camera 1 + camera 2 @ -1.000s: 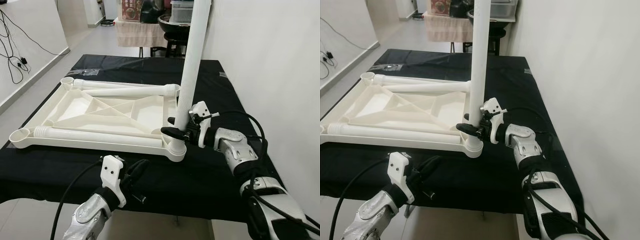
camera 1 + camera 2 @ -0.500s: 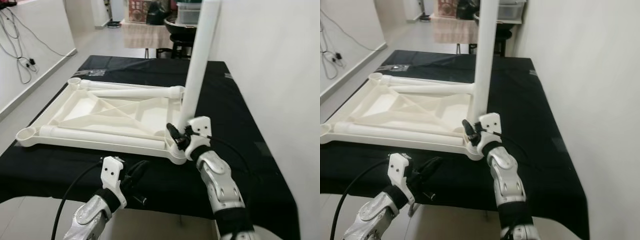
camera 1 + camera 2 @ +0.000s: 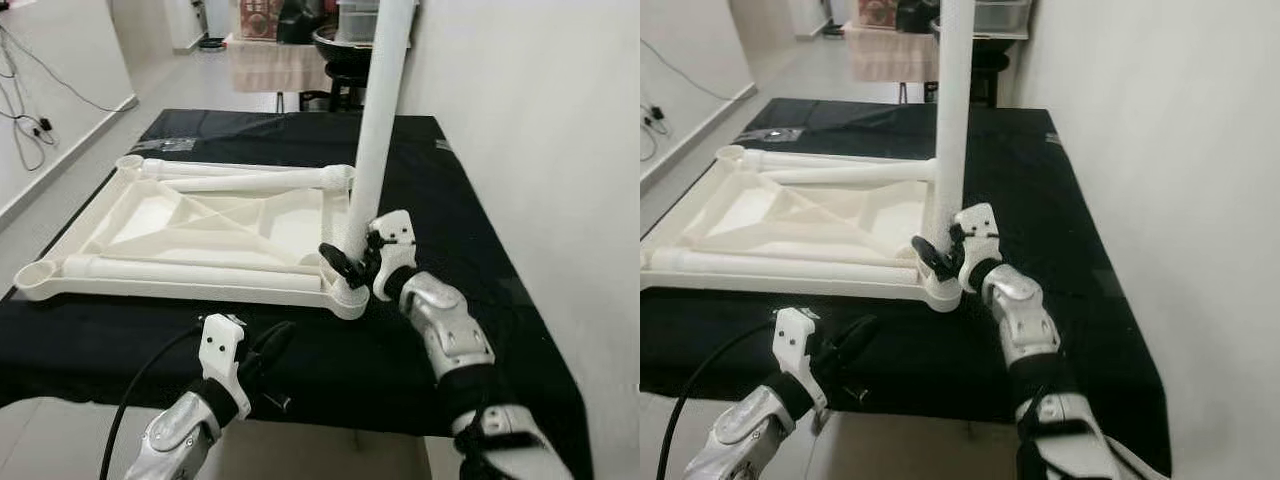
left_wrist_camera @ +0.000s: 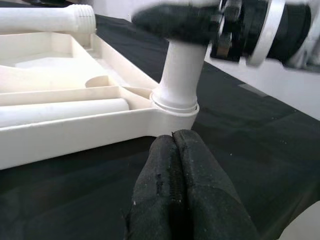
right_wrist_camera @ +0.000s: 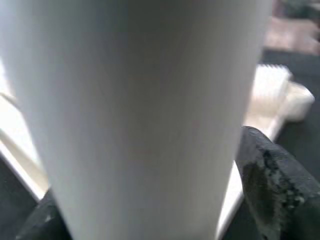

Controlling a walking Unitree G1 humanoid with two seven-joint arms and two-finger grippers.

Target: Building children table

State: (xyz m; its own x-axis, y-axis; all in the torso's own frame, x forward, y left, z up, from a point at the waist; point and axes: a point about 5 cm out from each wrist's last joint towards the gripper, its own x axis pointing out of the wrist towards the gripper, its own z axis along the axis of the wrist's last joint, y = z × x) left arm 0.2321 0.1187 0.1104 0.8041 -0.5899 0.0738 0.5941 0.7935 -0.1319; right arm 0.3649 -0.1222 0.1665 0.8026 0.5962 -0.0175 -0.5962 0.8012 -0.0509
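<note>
A white children's tabletop (image 3: pixel 200 225) lies upside down on a black-covered table (image 3: pixel 420 360). One white leg (image 3: pixel 375 130) stands nearly upright in its near right corner socket (image 3: pixel 345 298). My right gripper (image 3: pixel 345 262) is shut on this leg just above the socket; the right wrist view has the leg (image 5: pixel 135 110) close up with a black finger (image 5: pixel 270 185) beside it. Three more legs lie flat on the tabletop, two at the far side (image 3: pixel 250 182) and one at the near side (image 3: pixel 190 272). My left gripper (image 3: pixel 270 345) is shut and empty, at the table's front edge, pointing toward the socket (image 4: pixel 175 107).
A white wall (image 3: pixel 520 120) runs close along the table's right side. Behind the table stand a cloth-covered table (image 3: pixel 270 65) and dark stools. Cables (image 3: pixel 25 110) hang on the left wall, above open floor.
The view has shifted. My right forearm has swung around while its gripper stays shut on the upright leg, which now stands straighter than half a second ago. The left gripper holds its place.
</note>
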